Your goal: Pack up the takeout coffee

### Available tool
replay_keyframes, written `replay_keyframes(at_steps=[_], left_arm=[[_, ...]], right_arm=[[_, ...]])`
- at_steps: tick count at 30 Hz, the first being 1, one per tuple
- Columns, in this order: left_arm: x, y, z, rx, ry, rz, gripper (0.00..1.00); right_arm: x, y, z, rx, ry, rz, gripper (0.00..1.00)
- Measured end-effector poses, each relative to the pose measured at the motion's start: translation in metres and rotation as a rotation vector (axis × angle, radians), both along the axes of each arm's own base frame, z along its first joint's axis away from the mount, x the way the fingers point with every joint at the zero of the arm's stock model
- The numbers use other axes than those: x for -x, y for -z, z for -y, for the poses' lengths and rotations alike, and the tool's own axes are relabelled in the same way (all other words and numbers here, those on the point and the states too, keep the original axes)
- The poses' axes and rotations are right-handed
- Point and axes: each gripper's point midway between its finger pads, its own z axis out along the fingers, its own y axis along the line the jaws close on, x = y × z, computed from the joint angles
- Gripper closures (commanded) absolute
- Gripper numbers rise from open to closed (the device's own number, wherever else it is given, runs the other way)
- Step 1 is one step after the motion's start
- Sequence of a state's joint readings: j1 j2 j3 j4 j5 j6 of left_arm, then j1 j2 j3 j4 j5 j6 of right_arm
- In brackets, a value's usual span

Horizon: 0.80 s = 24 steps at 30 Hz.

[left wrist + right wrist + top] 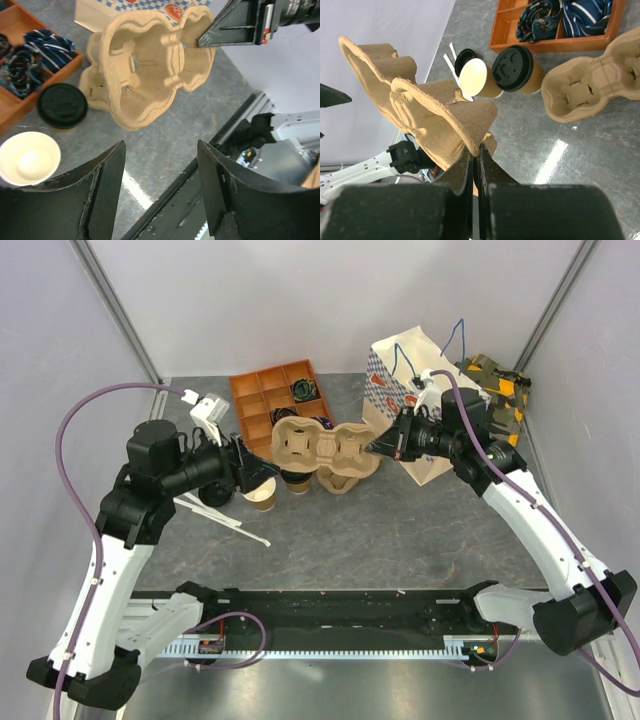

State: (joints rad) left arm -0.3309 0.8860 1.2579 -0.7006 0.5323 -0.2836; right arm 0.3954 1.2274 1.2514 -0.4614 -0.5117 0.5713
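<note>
The takeout coffee (pixel 512 70), a brown paper cup with a black lid, stands on the table (pixel 400 530), also visible in the top view (pixel 297 483) and the left wrist view (pixel 62 105). My right gripper (pixel 477 150) is shut on the rim of a tan pulp cup carrier (pixel 420 110), holding it tilted above the table (pixel 305 440) (pixel 150 65). My left gripper (pixel 160 145) is open with nothing between its fingers, just left of the carrier and near the cups (pixel 248 475).
A lidless tan cup (pixel 30 159) stands beside the coffee, with a loose black lid (pixel 462 57) to its left. A second pulp carrier (pixel 590 85) lies on the table. A wooden tray (pixel 275 390) with ties and a white paper bag (pixel 410 390) stand at the back.
</note>
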Motion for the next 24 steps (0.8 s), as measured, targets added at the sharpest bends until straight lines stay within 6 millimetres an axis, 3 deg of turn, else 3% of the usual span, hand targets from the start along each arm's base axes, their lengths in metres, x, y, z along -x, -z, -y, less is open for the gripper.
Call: replay_keyframes(at_steps=[7,12,24], left_arm=[[0.002,0.001,0.009,0.045,0.042,-0.008,0.43],[-0.001,0.011,0.009,0.038,0.038,-0.022,0.43],[-0.015,0.014,0.002,0.018,-0.032,-0.013,0.40]], right_arm=[[0.012,0.004,0.002,-0.014,-0.014,-0.002,1.00],[0.015,0.007,0.000,-0.026,-0.030,-0.006,1.00],[0.023,0.004,0.001,-0.045,-0.037,0.003,1.00]])
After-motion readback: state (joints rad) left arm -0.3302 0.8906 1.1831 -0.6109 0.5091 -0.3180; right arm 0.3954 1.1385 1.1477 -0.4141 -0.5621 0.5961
